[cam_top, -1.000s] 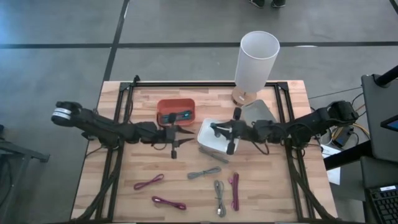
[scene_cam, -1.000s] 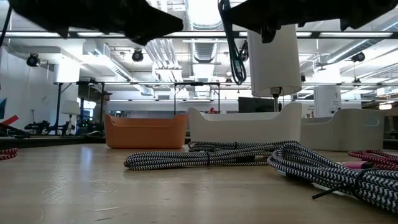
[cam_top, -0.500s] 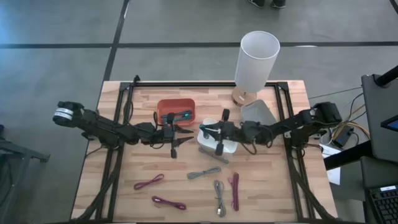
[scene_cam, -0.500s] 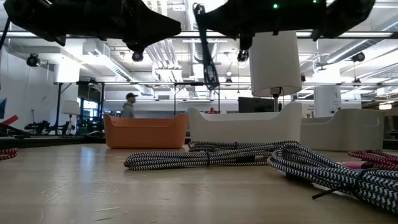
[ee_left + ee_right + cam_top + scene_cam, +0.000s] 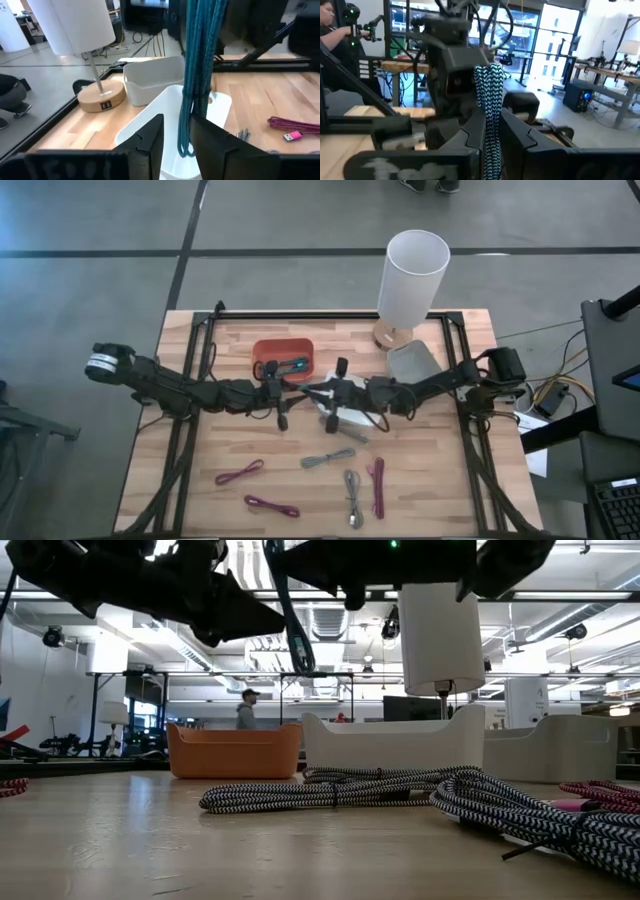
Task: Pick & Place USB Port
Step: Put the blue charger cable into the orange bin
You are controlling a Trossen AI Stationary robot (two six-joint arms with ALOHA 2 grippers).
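Observation:
A teal braided USB cable (image 5: 192, 75), folded into a bundle, hangs from my right gripper (image 5: 318, 393) above the left end of the white bin (image 5: 350, 420). That gripper is shut on it. My left gripper (image 5: 296, 392) faces it from the left and is open. In the left wrist view the cable's lower loop (image 5: 184, 150) hangs in the gap between my left gripper's (image 5: 178, 137) fingers; whether they touch it I cannot tell. The red bin (image 5: 270, 350) behind them holds another teal cable (image 5: 295, 365). My right gripper (image 5: 490, 135) pinches the cable bundle between its two fingers, several strands together, at the bundle's upper part (image 5: 489, 107). The fingers come level from the table's right side. The bundle hangs straight down below them, lifted clear of table and bin.
A grey bin (image 5: 415, 360) and a white lamp (image 5: 410, 275) stand at the far right. Three grey cables (image 5: 328, 457), (image 5: 352, 485) and three magenta cables (image 5: 377, 485), (image 5: 240, 472), (image 5: 272, 506) lie on the near half of the table. A person walks far behind in the room (image 5: 246, 710).
My right gripper has travelled toward the table's left, from over the white bin's right part to its left end, carrying the hanging cable up to my left gripper. It has stayed shut on the cable throughout.

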